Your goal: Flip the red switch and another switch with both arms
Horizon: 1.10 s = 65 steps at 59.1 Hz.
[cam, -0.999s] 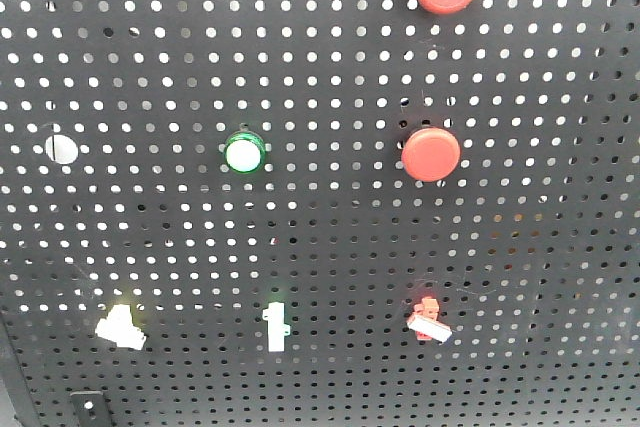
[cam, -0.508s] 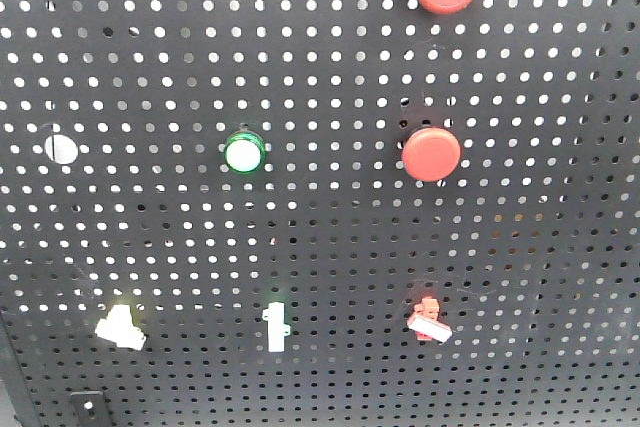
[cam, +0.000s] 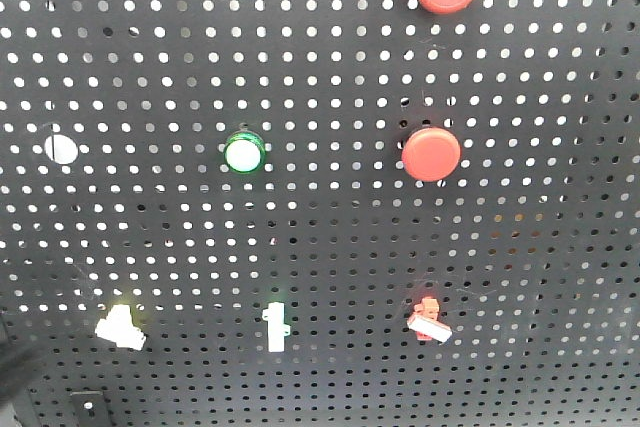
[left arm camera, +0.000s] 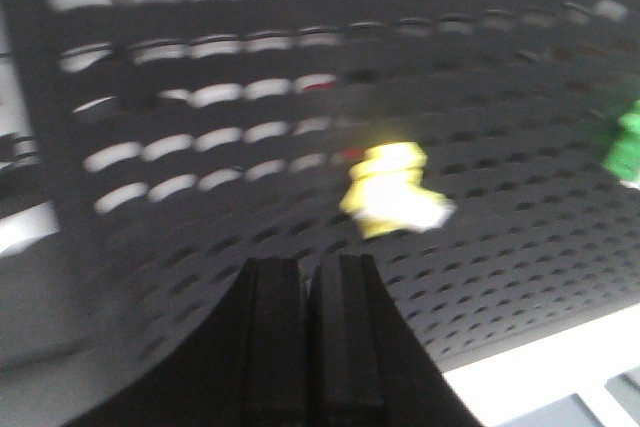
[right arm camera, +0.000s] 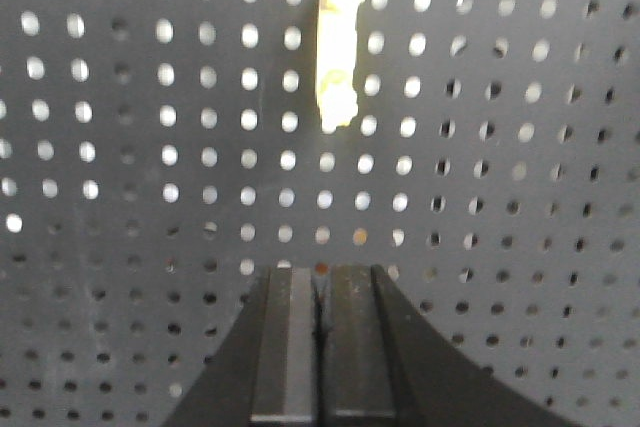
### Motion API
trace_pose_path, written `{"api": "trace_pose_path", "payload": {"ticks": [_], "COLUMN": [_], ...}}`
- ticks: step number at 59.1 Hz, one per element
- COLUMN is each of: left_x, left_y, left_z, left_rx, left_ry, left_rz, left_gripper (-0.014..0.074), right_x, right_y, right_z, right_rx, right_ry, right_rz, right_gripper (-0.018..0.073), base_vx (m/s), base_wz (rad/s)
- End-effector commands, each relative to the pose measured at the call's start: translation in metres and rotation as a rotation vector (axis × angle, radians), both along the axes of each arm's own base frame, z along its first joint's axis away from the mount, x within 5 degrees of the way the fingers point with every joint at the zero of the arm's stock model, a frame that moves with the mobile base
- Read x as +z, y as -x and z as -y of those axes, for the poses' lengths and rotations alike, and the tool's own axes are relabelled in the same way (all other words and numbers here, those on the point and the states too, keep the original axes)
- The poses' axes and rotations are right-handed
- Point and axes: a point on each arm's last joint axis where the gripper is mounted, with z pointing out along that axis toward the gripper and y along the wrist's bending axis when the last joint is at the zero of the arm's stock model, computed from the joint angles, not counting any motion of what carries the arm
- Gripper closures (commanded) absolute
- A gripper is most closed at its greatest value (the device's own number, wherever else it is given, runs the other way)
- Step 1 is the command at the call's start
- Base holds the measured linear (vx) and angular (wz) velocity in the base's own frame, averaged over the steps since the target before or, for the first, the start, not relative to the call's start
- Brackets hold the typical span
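1. Red switch (cam: 429, 319) sits lower right on the pegboard (cam: 330, 237).
2. Left gripper (left arm camera: 310, 337), fingers pressed together, empty: yellow switch (left arm camera: 392, 197) lies just up-right of them, mid-frame.
3. Right gripper (right arm camera: 320, 347), also closed, empty; I see no red switch ahead.

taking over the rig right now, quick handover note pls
Left gripper: shut, empty, below and left of the pale yellow switch, not touching it; that view is blurred.
Red switch: rightmost of the bottom row of three in the front view, nothing on it.
Right gripper: shut, empty, facing the pegboard below a pale upright fitting; no red in its view.
Done: nothing I can confirm; neither switch is touched.
Left: flip both toggles.
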Motion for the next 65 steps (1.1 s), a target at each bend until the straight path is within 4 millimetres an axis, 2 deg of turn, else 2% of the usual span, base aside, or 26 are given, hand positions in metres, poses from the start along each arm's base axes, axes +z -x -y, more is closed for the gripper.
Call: {"api": "trace_pose_path", "payload": {"ticks": [1,22,52,65], "left_x": [0.027,0.015,0.018,0.006], "left_y": [-0.007,-0.028,-0.031,-0.043], "left_z": [0.005,0.022,0.021,0.026], "left_rx": [0.012,-0.016,0.004,0.007], "left_ry": [0.046,0.035,0.056,0.035], "left_rz": [0.226,0.218,0.266,0.223], "left_gripper": [0.0594,0.0594,0.0594,0.0594], "right_x": [0.019,0.019,0.018,0.018], "right_y": [0.000,0.000,0.000,0.000], "right_z": [0.000,0.000,0.000,0.000], "right_rx": [0.002,0.002,0.002,0.002], "right_ry": [0.000,0.000,0.000,0.000], "right_rz": [0.117,0.117,0.115,0.110], "right_gripper": [0.0566,0.0566,0.0566,0.0566], "base_vx": [0.00,0.00,0.00,0.00], "base_wz": [0.00,0.00,0.00,0.00]}}
